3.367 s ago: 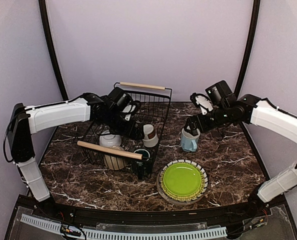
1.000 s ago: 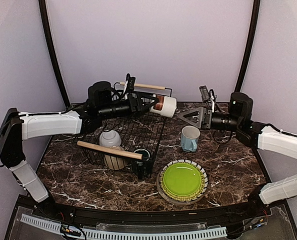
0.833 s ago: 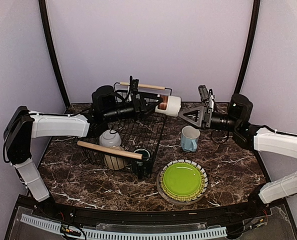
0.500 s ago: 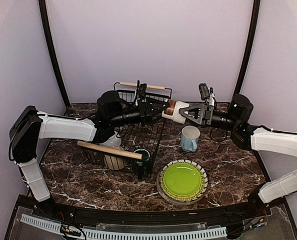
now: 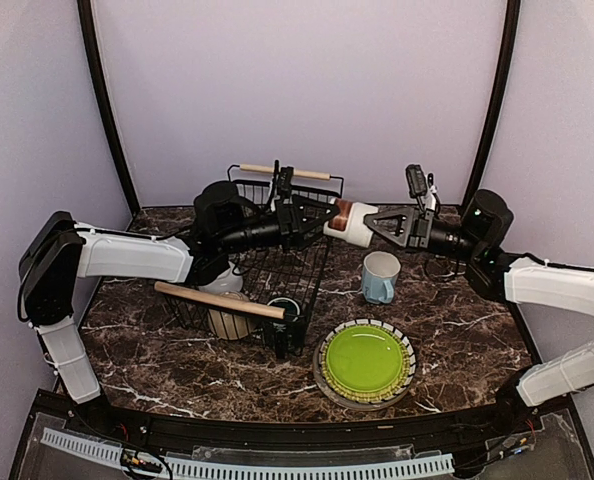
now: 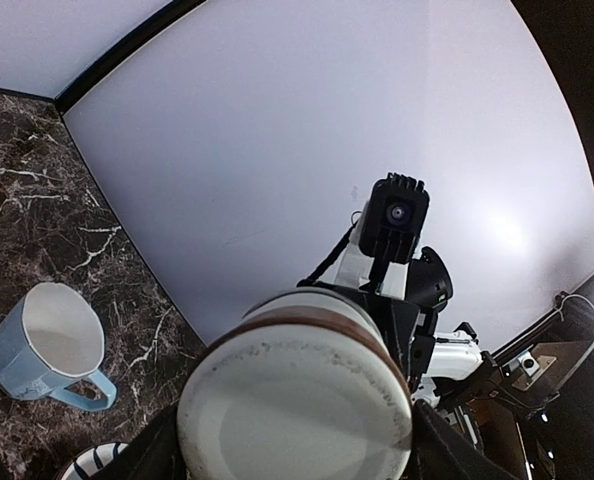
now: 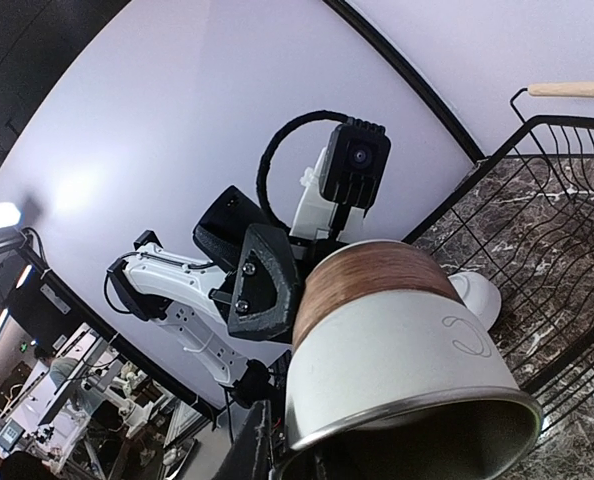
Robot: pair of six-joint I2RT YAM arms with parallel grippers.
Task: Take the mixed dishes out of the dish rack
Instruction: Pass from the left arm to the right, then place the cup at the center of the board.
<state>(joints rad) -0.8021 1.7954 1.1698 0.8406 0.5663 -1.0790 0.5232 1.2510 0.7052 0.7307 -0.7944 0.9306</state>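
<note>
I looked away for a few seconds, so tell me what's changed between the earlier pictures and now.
The left gripper lifted the cup out of the rack and carried it to the right. The right gripper moved away from the blue mug, swung in to meet it and closed on the cup's open end, so both hold it in the air. Blue mug, plates and rack stayed put.

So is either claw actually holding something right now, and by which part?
Both hold the brown-white cup in mid-air: the left claw grips its brown-banded base end, and the right claw appears to pinch its open rim end.
</note>
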